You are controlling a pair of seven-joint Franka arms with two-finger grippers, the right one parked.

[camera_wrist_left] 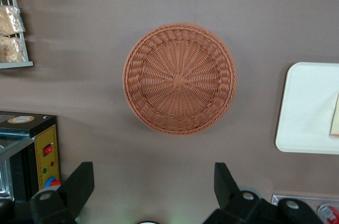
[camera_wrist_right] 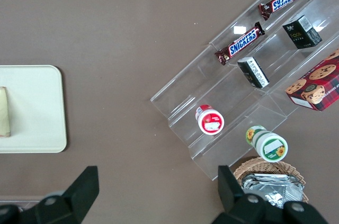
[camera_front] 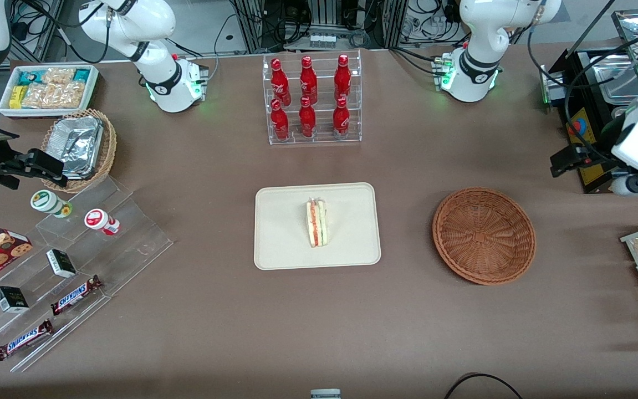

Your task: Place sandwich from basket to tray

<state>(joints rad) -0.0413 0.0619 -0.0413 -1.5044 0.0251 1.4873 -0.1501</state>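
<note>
Table (camera_front: 197,310): sandwich (camera_front: 316,223) on tray (camera_front: 352,244), basket (camera_front: 484,235) bare, gripper (camera_wrist_left: 151,192) spread.

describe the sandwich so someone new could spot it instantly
Find the cream tray at the table's middle, nearer the camera than the rack of red bottles. The sandwich lies on it: pale bread, red and green filling. The open gripper hangs above bare table by the oven.

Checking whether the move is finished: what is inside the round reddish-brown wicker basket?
Only bare weave shows in the basket; the table beneath is hidden. The sandwich lies on the cream tray. The open gripper hangs above the table, empty.
</note>
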